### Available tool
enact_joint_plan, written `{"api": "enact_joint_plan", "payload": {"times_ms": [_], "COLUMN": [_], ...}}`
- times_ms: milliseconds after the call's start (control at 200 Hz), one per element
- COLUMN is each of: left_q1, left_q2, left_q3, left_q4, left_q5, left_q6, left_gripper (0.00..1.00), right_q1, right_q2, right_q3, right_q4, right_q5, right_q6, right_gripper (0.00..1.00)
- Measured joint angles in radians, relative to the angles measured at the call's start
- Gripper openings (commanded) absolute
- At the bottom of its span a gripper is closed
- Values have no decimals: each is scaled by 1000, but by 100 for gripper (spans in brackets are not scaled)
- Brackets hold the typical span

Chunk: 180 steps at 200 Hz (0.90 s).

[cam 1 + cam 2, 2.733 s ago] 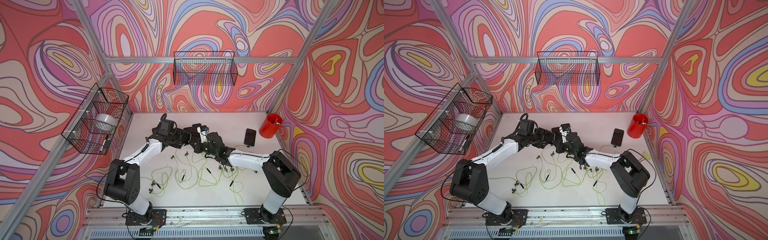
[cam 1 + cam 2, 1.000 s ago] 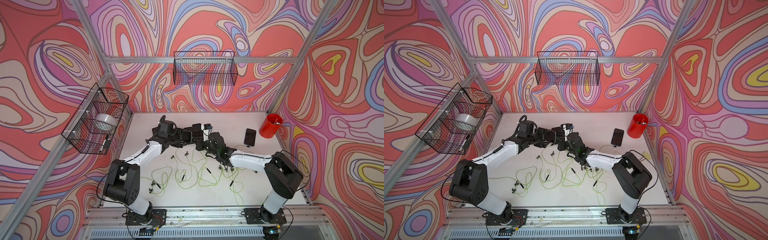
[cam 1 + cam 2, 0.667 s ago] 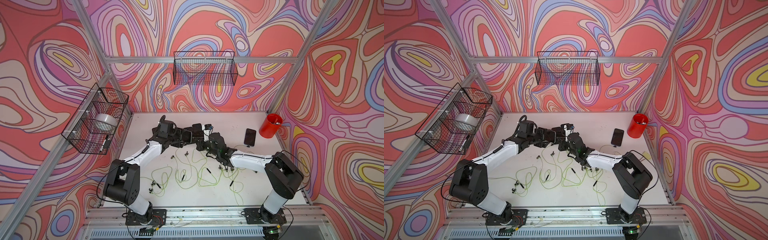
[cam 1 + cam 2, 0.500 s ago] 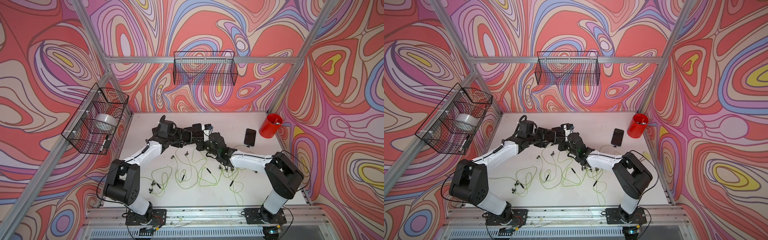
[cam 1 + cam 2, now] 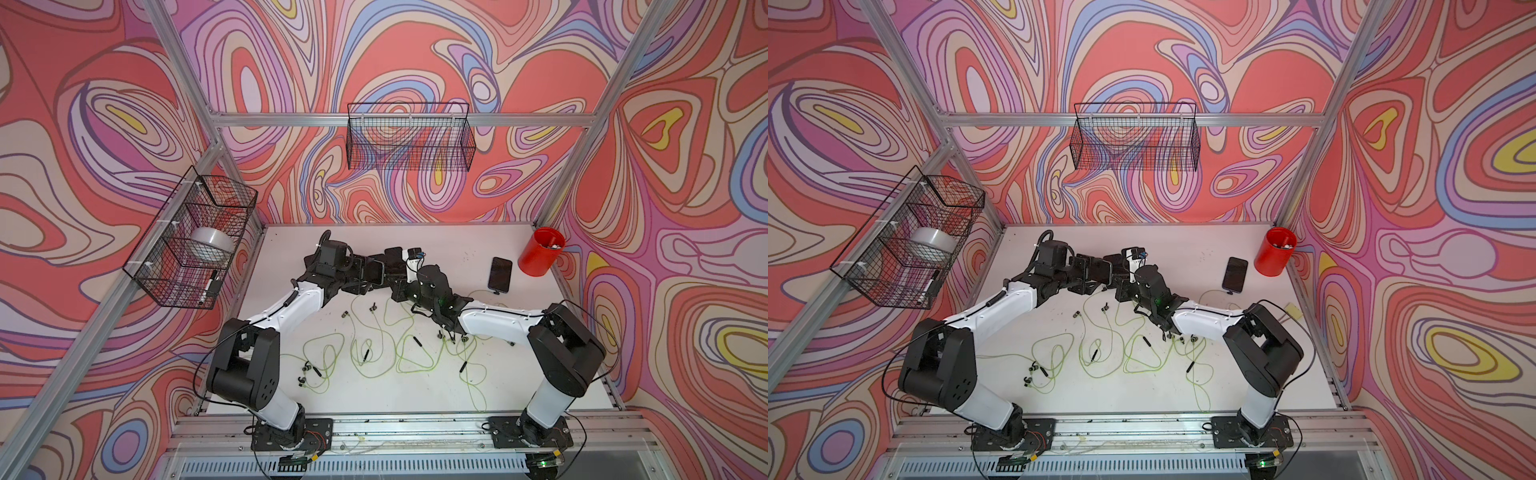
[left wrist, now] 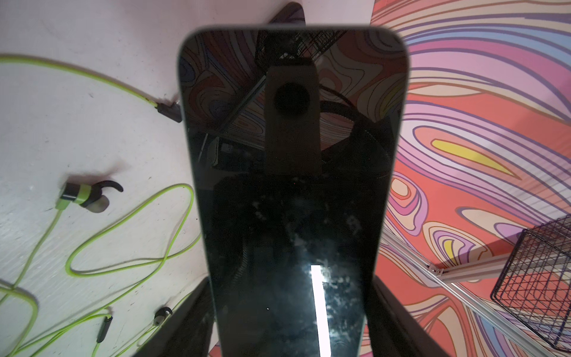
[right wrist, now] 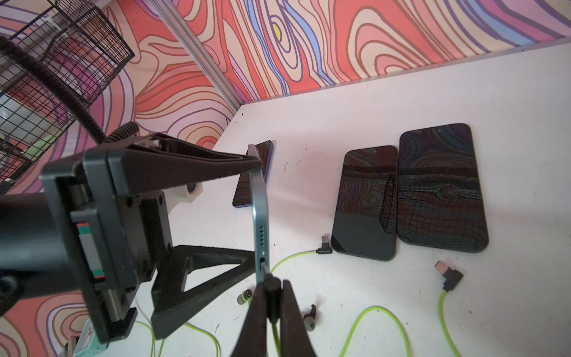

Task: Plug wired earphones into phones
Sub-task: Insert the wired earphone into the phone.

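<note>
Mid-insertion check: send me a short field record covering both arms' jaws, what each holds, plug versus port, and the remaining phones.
left gripper: jaws clamped on held phone, kept on edge
right gripper: jaws shut on plug
insertion: plug tip at the port in the phone's end edge; cannot tell if seated
resting phones: three flat on table
fourth phone: flat beside red cup

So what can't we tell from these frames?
- Right wrist view: right gripper covers how deep the plug sits in the held phone.
- Left wrist view: held phone's screen fills it, hiding the plug.
- Top views: plug too small to see.
- Cup contents: too small in top views.
</note>
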Motion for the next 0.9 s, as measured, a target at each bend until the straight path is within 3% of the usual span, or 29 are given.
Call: {"api": "enact_joint_plan", "payload": {"times_ms": [901], "left_q1": [7], "left_q2": [2], "left_q3": [-19], "left_q4": [31], "left_q5": [-56], "left_q6": [-18], "left_gripper": [0], "right_q1": [-1], "right_q2": [93], "right_q3": [128], "right_q4": [-83], "right_q5": [-5], "right_q6": [-24], "right_gripper": [0]}}
